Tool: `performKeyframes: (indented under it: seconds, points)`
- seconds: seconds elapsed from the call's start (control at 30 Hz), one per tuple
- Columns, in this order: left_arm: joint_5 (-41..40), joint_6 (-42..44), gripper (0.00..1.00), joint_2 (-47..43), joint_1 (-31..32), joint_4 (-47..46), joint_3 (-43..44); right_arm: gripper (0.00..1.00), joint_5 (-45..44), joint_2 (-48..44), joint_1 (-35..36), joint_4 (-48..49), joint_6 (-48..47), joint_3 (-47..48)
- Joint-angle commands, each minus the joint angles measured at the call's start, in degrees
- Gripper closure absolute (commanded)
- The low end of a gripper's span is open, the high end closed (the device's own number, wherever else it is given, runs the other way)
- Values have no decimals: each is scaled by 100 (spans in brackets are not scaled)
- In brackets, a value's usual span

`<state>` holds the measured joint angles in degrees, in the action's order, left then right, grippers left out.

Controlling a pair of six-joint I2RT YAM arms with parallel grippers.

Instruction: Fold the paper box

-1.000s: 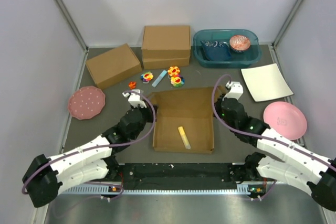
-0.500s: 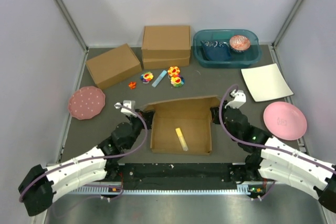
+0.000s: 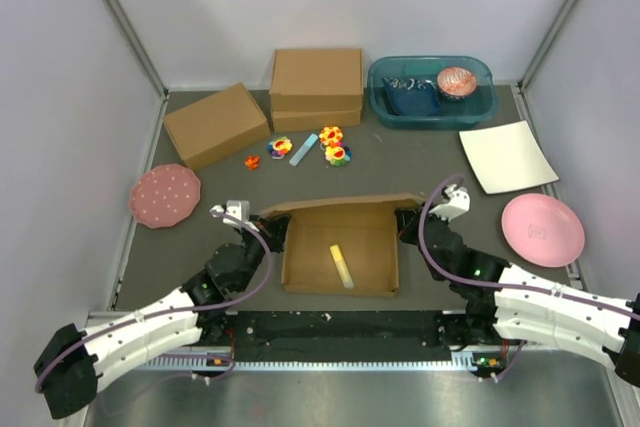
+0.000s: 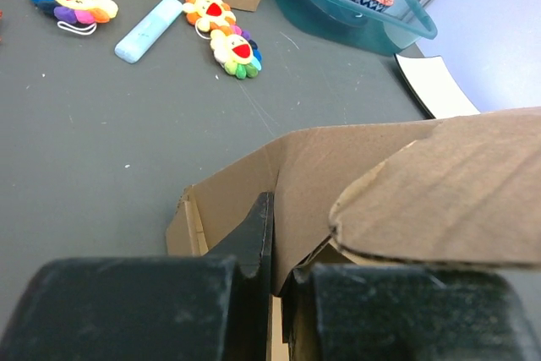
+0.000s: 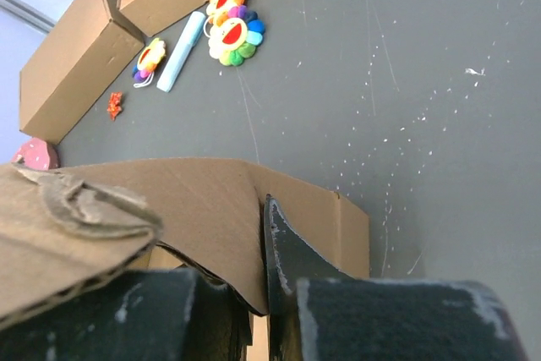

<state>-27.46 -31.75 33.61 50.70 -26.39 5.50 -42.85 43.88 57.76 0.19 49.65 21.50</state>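
The paper box (image 3: 310,259) lies open at the table's middle, a yellow stick (image 3: 342,266) on its floor. Its rear lid panel stands raised and leans toward the arms. My left gripper (image 3: 272,226) is shut on the lid's left rear corner, and in the left wrist view the cardboard (image 4: 473,183) sits pinched between the gripper's (image 4: 279,247) black fingers. My right gripper (image 3: 408,221) is shut on the lid's right rear corner; the right wrist view shows the flap (image 5: 169,200) clamped in that gripper (image 5: 264,281).
Three closed brown boxes (image 3: 215,124) (image 3: 316,87) and a teal bin (image 3: 430,92) line the back. Flower toys (image 3: 333,145) and a light blue bar (image 3: 303,149) lie behind the box. A dotted pink plate (image 3: 164,195) is left; a white square plate (image 3: 507,155) and pink plate (image 3: 542,229) are right.
Both grippers have drawn back toward the arm bases, holding the lid corners. The lid panel, already raised before, has tipped further forward, and the box has slid slightly nearer.
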Motion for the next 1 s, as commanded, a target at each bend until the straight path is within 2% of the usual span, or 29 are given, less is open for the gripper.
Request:
performKeyframes:
  seconds: [0.0,0.13,0.33,0.5,0.77,0.97]
  points:
    - [-207,-315,100,-30,-7,-383,-329,100,560,130,192,-1109,713,-93]
    - [-110,-174,100,199,10,-946,-365,100,234,139,490,-740,643,-241]
    - [-224,-139,100,-187,46,-886,-743,100,-206,139,965,-704,1213,-777]
    - [-373,-148,100,-890,46,-316,-980,100,-575,217,1457,-722,1854,-1112]
    - [-479,-174,100,-1856,54,626,-1191,100,-741,517,1975,-1020,2224,-1121]
    - [-453,-209,100,-2209,54,890,-1332,89,-777,438,2327,-1336,2540,-1183]
